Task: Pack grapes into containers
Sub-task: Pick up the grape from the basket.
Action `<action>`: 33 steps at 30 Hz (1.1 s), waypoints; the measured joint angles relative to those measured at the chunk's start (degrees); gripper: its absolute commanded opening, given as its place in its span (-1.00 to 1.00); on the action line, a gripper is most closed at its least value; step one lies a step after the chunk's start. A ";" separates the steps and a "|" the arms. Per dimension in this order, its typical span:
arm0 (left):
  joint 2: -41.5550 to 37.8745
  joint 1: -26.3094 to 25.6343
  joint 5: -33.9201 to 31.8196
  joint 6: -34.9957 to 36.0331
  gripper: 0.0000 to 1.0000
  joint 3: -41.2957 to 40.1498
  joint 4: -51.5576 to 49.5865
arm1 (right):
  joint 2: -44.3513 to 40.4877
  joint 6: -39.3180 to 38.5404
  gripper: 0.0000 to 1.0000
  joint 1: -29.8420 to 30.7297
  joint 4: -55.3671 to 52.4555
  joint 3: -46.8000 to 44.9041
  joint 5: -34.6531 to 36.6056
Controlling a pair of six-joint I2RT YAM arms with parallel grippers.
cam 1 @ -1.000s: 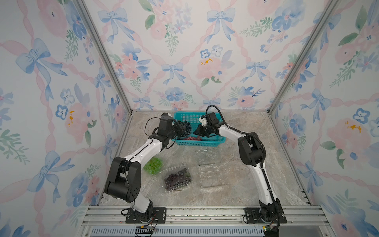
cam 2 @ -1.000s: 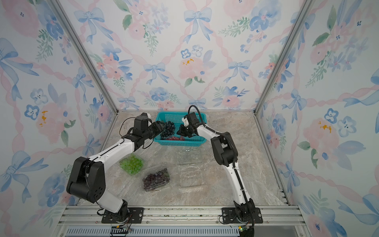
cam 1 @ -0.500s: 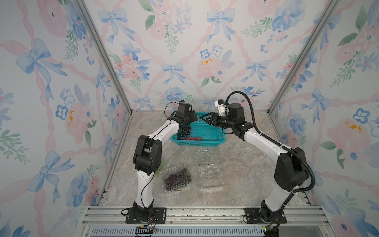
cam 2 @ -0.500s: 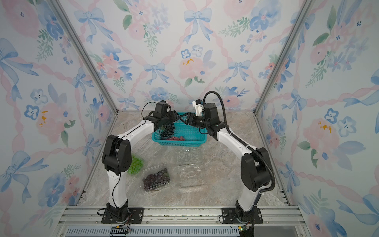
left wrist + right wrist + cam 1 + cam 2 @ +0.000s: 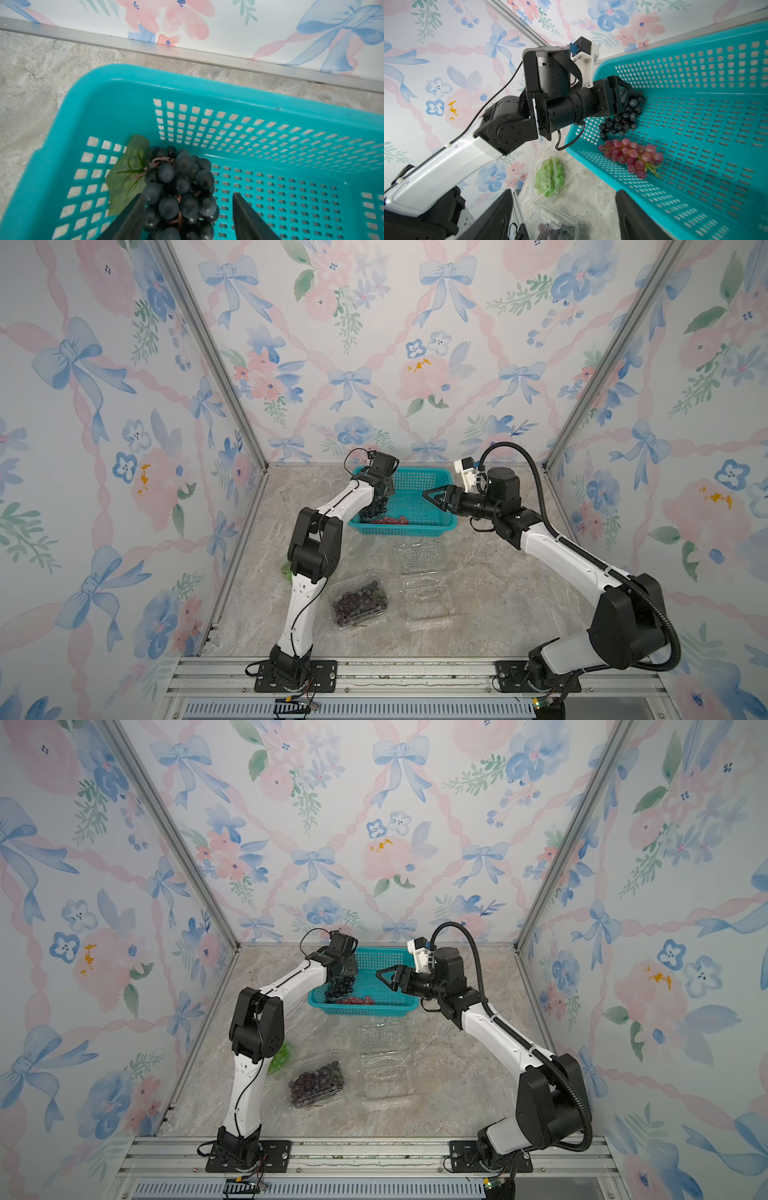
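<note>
Right gripper [image 5: 429, 495] has drawn back over the right end of the teal basket [image 5: 440, 526], and its jaws now stand spread and empty. The left gripper [image 5: 188, 196] has reached into the basket's left end. Its jaws are spread too, straddling the blue-black bunch [image 5: 620, 122]: one finger touches the grapes, with a gap at the other. The bunch's long axis runs along the fingers, leaf end beyond the tips. Closing here looks like the next step, then carrying it nearward to the empty clamshell [image 5: 424, 597].
</note>
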 measured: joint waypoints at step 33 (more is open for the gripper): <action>-1.01 -0.63 9.97 1.05 -0.85 2.08 -1.53 | -2.32 -0.04 0.55 0.00 -4.02 -1.68 2.78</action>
